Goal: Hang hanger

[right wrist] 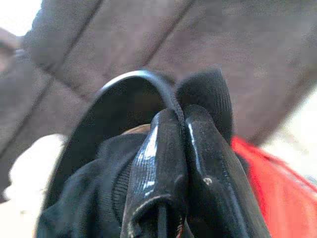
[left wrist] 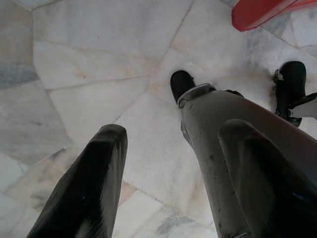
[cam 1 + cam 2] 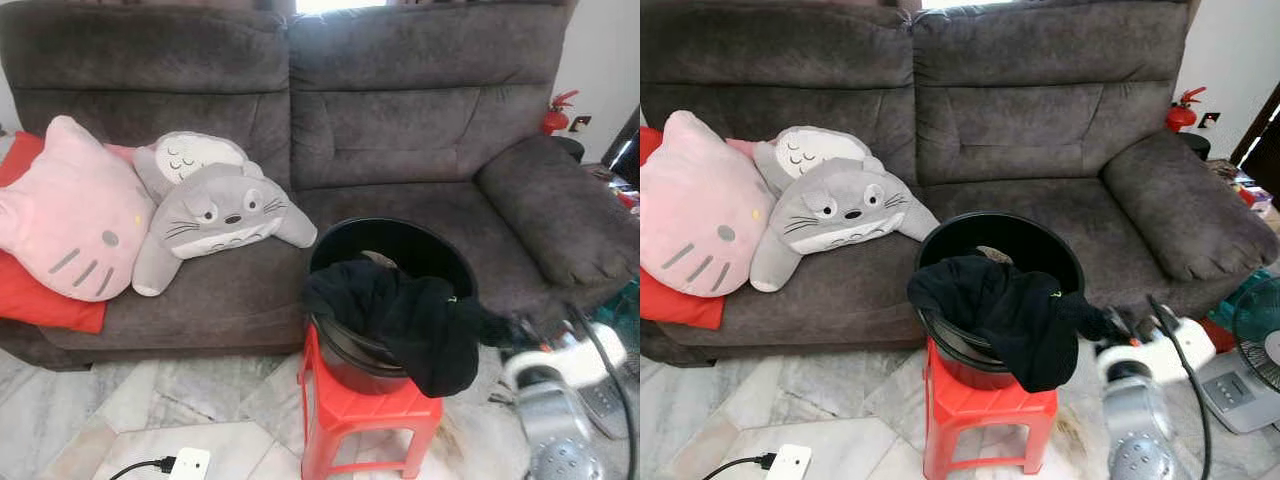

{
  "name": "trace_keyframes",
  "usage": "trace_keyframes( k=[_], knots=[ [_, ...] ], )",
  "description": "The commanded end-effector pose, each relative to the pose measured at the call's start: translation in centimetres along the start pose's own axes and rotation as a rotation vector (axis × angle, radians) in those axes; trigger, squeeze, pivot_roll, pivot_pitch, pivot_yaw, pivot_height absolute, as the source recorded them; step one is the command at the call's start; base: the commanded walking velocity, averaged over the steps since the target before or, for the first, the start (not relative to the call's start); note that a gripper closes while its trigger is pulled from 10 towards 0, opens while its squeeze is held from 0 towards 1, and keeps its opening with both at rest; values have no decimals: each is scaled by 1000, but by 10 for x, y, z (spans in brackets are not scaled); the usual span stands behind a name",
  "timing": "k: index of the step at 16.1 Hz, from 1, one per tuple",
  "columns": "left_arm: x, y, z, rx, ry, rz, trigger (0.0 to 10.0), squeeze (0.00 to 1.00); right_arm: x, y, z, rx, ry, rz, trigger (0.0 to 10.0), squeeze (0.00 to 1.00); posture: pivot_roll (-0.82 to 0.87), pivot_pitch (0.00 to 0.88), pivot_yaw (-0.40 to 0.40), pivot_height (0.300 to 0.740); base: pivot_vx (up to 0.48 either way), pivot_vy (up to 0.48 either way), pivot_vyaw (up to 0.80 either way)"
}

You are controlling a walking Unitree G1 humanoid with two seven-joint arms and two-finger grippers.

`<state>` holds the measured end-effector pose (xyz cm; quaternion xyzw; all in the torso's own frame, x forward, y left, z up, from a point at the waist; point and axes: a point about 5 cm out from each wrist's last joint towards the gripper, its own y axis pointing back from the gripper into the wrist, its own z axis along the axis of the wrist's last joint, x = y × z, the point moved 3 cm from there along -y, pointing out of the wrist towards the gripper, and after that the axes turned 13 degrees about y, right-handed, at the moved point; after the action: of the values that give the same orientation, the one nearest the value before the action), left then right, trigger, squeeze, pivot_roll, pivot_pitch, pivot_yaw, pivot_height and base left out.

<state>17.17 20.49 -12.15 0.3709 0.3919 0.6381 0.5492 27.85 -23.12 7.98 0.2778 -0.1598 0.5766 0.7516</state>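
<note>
- Evidently, little of the hanging can be judged done: no hanger can be made out, and no rail or hook is seen.
- A black garment [image 3: 1015, 315] is draped over the rim of a black bucket [image 3: 960, 240], part inside and part hanging down the front.
- The bucket is stood on a red stool [image 3: 980, 410] just before a grey sofa [image 3: 1040, 120]; something pale is glimpsed inside it, too hidden to be named.
- The right claw [image 1: 184, 148] is pressed together on a fold of the garment at the bucket's rim, as seen in the right wrist view.
- The left claw [image 2: 173, 183] is held spread, pointed down at the marble floor [image 2: 89, 69] beside the robot's own leg, with nothing between its fingers.
- Finding the hanger and a place to hang it is judged to be left.
- Several plush cushions [image 3: 210, 215] are laid on the sofa's left side.
</note>
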Motion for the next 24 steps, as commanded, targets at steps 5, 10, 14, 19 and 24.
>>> trace_keyframes(
  k=[5,10,14,19,24],
  knots=[
    [4,0,-4,16,-17,17,10000,0,48,-31,36,-131,-1,182,0,0,-196,0,-24,740,0,0,0],
    [5,0,-4,15,-13,19,10000,0,77,-38,70,-233,18,289,0,0,-192,0,-26,740,0,0,0],
    [5,0,-5,21,-23,16,10000,0,30,-9,42,-190,1,124,0,0,-215,0,-18,740,0,0,0],
    [4,0,-5,19,-31,13,10000,0,-6,2,15,-107,1,6,0,0,-212,0,-18,740,0,0,0],
    [7,1,-5,19,-28,19,10000,0,-10,-2,5,-73,3,-28,4980,0,-206,0,-17,740,0,0,0]
  ],
)
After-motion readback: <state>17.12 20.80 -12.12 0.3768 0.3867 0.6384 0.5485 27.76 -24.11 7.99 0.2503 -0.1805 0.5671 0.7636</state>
